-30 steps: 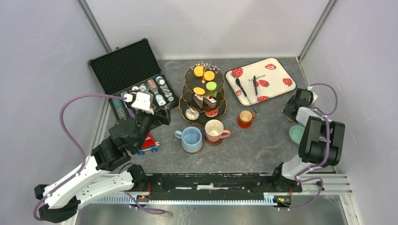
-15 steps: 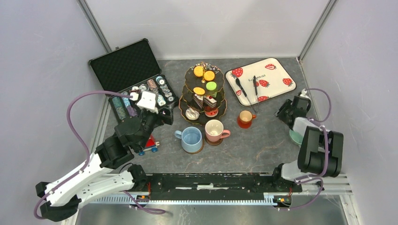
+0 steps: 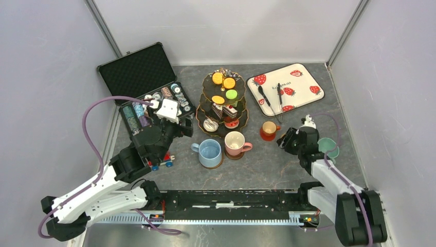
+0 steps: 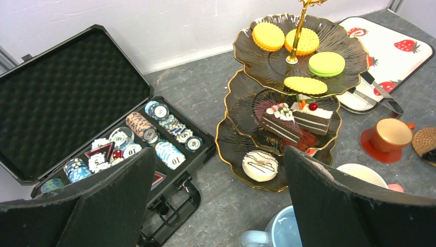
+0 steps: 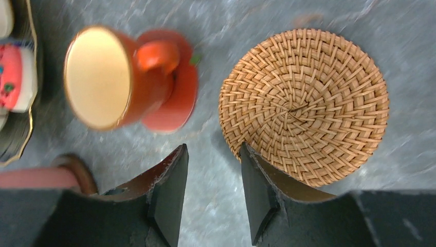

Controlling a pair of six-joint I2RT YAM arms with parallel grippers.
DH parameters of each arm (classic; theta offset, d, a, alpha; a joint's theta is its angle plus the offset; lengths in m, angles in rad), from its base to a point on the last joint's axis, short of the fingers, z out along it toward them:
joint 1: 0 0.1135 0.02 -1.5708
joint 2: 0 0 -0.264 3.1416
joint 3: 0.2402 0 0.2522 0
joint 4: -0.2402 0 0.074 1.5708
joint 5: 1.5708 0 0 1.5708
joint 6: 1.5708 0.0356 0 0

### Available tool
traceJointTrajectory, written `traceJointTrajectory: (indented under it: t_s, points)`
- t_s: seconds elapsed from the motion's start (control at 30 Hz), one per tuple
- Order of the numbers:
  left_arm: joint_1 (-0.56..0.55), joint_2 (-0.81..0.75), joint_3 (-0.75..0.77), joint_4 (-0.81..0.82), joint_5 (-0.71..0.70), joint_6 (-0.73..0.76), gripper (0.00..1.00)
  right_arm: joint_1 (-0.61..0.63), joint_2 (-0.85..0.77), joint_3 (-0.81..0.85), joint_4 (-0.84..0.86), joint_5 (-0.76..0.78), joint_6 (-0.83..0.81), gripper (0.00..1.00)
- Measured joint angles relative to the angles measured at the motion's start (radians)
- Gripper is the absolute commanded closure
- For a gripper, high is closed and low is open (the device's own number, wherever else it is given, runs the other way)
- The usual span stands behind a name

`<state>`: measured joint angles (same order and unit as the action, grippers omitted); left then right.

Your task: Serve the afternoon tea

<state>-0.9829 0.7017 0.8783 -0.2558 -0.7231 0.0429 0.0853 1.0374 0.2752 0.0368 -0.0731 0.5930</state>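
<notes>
At mid-table the right gripper (image 5: pixel 213 152) had swung in from the green mug (image 3: pixel 328 146), fingers narrowed but apart and empty, beside the woven coaster (image 5: pixel 303 108) by the small brown mug (image 5: pixel 100 77), likely readying that coaster for a mug. Beyond, the wide-open, empty left gripper (image 4: pixel 218 154) had edged toward the three-tier stand (image 4: pixel 234 103).

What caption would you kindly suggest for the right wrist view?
Open right gripper near a round woven wicker coaster and small orange mug.

Woven wicker coaster (image 5: pixel 303 105), glossy orange-brown mug (image 5: pixel 103 77), matt stone-look tabletop (image 5: pixel 216 31)
</notes>
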Motion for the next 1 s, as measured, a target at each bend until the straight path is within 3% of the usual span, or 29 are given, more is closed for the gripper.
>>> traceJointTrajectory:
  t_s: [0.27,0.5,0.67,0.83,1.0]
  points:
    - [0.0,0.042,-0.001,0.0,0.0,0.0,0.0,0.119,-0.206,-0.039,-0.195,-0.04,0.061,0.49]
    - [0.0,0.059,-0.002,0.0,-0.002,0.0,0.0,0.133,-0.153,0.141,-0.452,0.084,-0.042,0.51]
    - [0.0,0.059,-0.005,0.002,-0.009,0.0,0.0,0.111,-0.002,0.263,-0.439,0.173,-0.11,0.75]
    - [0.0,0.058,-0.012,0.002,-0.01,0.001,0.0,0.111,0.051,0.203,-0.412,0.146,-0.108,0.76]
    - [0.0,0.047,-0.016,0.002,-0.01,0.001,0.0,0.164,-0.082,0.069,-0.32,0.106,-0.056,0.76]
